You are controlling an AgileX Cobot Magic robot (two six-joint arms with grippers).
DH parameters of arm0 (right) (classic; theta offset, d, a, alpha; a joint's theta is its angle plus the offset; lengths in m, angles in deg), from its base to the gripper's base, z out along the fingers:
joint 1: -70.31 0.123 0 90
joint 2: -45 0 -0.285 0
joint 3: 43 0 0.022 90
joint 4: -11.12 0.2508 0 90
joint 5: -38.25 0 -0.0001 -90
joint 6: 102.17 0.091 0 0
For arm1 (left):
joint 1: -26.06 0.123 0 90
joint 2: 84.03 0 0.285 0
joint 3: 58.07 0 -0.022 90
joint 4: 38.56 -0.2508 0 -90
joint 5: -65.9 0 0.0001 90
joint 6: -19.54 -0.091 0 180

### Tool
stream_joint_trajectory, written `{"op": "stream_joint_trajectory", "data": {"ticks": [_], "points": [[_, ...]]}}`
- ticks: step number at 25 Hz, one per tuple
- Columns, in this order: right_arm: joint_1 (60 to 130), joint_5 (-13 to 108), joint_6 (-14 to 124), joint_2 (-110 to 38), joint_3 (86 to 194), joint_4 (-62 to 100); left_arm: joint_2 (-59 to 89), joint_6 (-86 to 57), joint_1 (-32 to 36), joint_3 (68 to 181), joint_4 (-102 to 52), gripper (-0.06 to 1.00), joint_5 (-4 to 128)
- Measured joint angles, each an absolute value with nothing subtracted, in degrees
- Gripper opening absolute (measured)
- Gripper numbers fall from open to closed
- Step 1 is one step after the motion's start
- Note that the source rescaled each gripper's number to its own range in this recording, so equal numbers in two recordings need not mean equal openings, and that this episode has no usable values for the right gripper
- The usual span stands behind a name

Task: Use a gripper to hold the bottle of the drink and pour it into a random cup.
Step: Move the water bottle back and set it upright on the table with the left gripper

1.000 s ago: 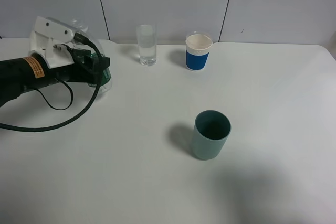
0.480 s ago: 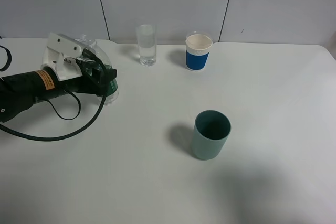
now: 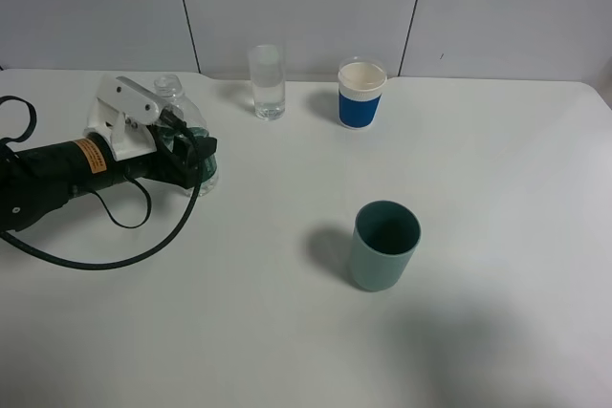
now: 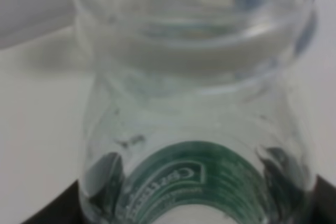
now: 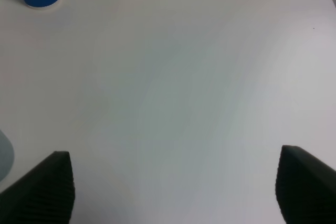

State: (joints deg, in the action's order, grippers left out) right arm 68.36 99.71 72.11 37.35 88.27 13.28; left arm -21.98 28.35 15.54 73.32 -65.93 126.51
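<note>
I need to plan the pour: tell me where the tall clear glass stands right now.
In the exterior high view the tall clear glass stands at the table's far edge, left of the blue-banded paper cup and right of the bottle.

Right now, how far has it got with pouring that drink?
Done: the left tool is shut on the bottle, which stands upright near the table's left side. In hand: setting it back down. Left: letting go of it and backing off; the pouring is over.
</note>
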Motion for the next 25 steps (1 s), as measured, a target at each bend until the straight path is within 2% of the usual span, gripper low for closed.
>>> {"op": "stream_joint_trajectory", "data": {"ticks": [14,15,20,22,25], "points": [[68.4,99.7,72.1,37.3,88.3,13.3,-22.8,27.3,15.5,73.3,-65.9,0.03,127.7],[68.4,99.7,72.1,37.3,88.3,13.3,-22.8,27.3,15.5,73.3,-65.9,0.07,127.8],[68.4,99.7,72.1,37.3,88.3,13.3,-22.8,27.3,15.5,73.3,-65.6,0.51,128.0],[68.4,99.7,72.1,37.3,88.3,13.3,-22.8,27.3,15.5,73.3,-65.6,0.56,128.0],[68.4,99.7,72.1,37.3,88.3,13.3,-22.8,27.3,15.5,73.3,-65.5,0.59,128.0]]}}
